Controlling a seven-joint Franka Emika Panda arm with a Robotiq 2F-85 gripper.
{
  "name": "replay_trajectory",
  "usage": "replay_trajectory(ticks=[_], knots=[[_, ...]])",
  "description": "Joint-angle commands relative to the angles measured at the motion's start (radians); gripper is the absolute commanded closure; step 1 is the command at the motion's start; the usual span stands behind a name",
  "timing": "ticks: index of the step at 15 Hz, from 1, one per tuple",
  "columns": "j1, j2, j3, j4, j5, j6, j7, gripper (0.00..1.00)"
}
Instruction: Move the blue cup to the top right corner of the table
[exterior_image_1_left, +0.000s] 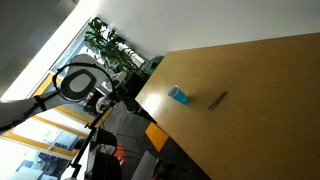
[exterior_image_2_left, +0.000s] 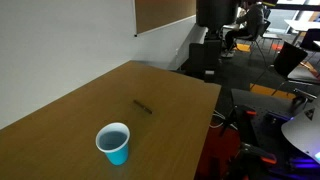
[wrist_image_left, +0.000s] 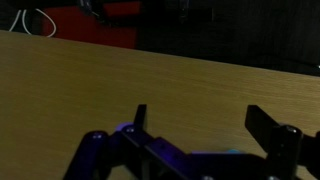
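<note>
Pincer (wrist_image_left: 200, 128): jaws spread wide, nothing between them, hanging high over the wood.
Table (wrist_image_left: 150, 75): light-brown top right under the pincer, and there's its edge just ahead.
Blue cup (exterior_image_2_left: 113, 143): upright, mouth up, on the table; seemingly well apart from the pincer, though the arm is too dark to place.
Pen (exterior_image_2_left: 143, 106): lying flat near the cup, not touching.
Plant (exterior_image_1_left: 105, 40): way off, past the table's corner.

Wrist view: the gripper (wrist_image_left: 200, 113) was cut off by the lower frame edge, its body dark and blurred; the table (wrist_image_left: 80, 70) ran beyond both side edges. In both exterior views, the thin dark object (exterior_image_1_left: 218, 99) (exterior_image_2_left: 143, 106) near frame centre was too small to identify, and part of the table lay outside the frame.
</note>
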Motion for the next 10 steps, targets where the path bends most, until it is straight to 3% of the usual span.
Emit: replay_trajectory(ticks=[1, 6, 10], knots=[[0.010, 0.001, -0.010, 0.001, -0.003, -0.001, 0.002, 0.00], [0.010, 0.001, -0.010, 0.001, -0.003, -0.001, 0.002, 0.00], [0.027, 0.025, 0.013, 0.015, -0.007, 0.092, 0.025, 0.00]])
